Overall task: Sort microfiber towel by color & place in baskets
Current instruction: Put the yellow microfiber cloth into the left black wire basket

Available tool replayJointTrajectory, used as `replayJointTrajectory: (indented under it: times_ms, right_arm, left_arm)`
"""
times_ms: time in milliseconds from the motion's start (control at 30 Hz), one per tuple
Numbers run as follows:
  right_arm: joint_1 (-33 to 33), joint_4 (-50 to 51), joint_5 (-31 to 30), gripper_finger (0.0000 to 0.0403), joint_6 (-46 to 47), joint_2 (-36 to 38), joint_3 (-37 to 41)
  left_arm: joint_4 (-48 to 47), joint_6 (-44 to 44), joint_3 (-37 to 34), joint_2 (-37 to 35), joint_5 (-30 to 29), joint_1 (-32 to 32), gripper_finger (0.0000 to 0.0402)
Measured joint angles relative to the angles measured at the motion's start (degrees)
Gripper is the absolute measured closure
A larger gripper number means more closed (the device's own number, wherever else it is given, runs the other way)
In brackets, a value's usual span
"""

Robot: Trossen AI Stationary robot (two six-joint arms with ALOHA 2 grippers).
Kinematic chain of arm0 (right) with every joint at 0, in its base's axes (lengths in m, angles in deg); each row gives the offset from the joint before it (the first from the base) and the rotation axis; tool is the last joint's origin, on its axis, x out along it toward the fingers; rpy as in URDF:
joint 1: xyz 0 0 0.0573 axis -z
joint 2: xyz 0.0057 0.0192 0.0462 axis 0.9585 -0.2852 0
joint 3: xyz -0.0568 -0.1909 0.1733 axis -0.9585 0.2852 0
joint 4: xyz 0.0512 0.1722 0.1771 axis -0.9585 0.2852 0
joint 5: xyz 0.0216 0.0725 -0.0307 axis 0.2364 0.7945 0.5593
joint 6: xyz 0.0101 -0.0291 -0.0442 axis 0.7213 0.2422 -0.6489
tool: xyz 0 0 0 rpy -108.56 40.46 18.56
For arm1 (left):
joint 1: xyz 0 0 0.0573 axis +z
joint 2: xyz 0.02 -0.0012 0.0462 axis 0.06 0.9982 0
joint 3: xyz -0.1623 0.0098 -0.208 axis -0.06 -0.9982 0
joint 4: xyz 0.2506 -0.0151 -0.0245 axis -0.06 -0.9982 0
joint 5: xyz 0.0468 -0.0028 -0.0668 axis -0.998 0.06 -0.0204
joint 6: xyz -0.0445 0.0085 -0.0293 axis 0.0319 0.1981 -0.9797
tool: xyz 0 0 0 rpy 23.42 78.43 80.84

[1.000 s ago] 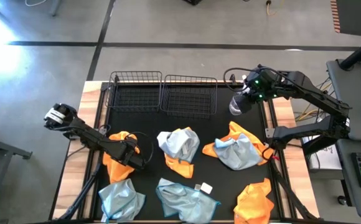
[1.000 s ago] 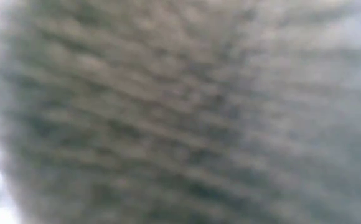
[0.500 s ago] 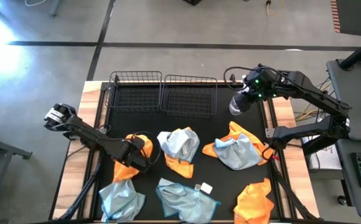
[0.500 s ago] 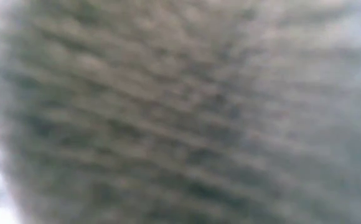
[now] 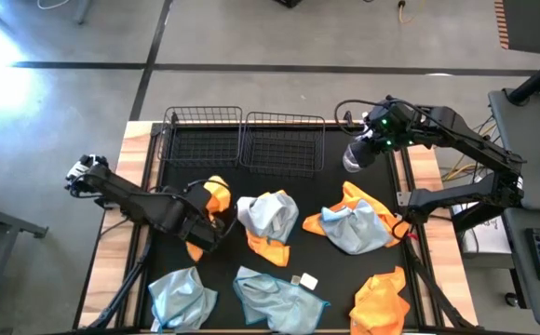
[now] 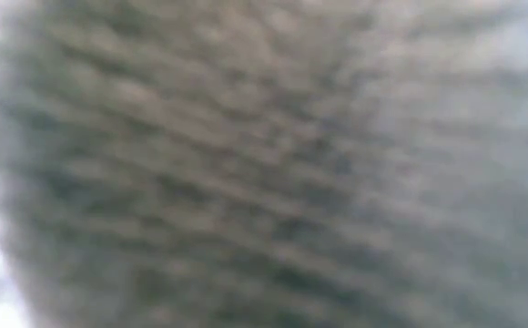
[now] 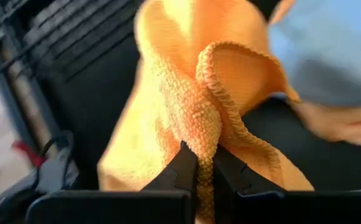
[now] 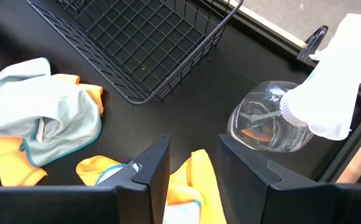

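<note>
Currently: left end effector (image 7: 204, 167) pinched tight on a fold of an orange towel (image 5: 216, 197), cloth hanging off its tips above the black worktop (image 5: 330, 181), just in front of the left basket (image 5: 202, 140). Left wrist view confirms the grip: fingers clamped on a bunched ridge of orange pile.

Right end effector (image 8: 193, 165) hovers over the far right of the worktop, jaws apart, nothing in them. Spray bottle (image 8: 305, 106) lies just beside it; right basket (image 5: 283, 144) is near.

Both baskets look bare. On the worktop: blue towel (image 5: 270, 214) over orange at centre, blue-and-orange heap (image 5: 354, 223) to the right, two blue cloths along the near edge, one orange at the near right corner.

Low view is blocked, no use.

Step, as I read it: first orange towel lifted, in carry. Next calls for moving it over a basket, clearing the wire wall, then releasing so the whole cloth drops inside. Trailing hem could snag the rim.
</note>
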Motion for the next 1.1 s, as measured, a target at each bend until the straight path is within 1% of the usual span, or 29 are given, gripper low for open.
replayJointTrajectory:
  times_ms: [167, 433, 667, 767, 933, 1100]
  right_arm:
    - [0.02, 0.00, 0.02, 0.0277, 0.07, 0.00, 0.19]
    - [0.02, -0.02, 0.02, 0.0277, 0.17, 0.00, 1.55]
    - [0.00, 0.00, 0.04, 0.0277, 0.17, 0.00, 3.96]
    - [0.02, 0.00, 0.02, 0.0277, 0.20, 0.00, 4.95]
    - [0.01, -0.05, 0.04, 0.0277, 0.20, 0.00, 6.82]
    - [0.01, -0.29, 0.04, 0.0277, 0.20, 0.00, 7.63]
  left_arm:
    - [-0.04, 5.33, 6.65, 0.05, -6.16, 0.00, 0.0399]
    - [-0.04, 13.93, 15.08, 0.18, -16.61, 0.00, 0.0399]
    - [-0.02, 22.35, 22.61, 0.18, -28.26, 0.35, 0.0395]
    - [-0.01, 26.11, 26.30, 0.18, -32.25, 1.24, 0.0394]
    - [-0.03, 32.68, 32.13, 0.15, -37.29, 2.94, 0.0393]
    - [0.00, 37.96, 35.95, 0.13, -41.40, 5.14, 0.0393]
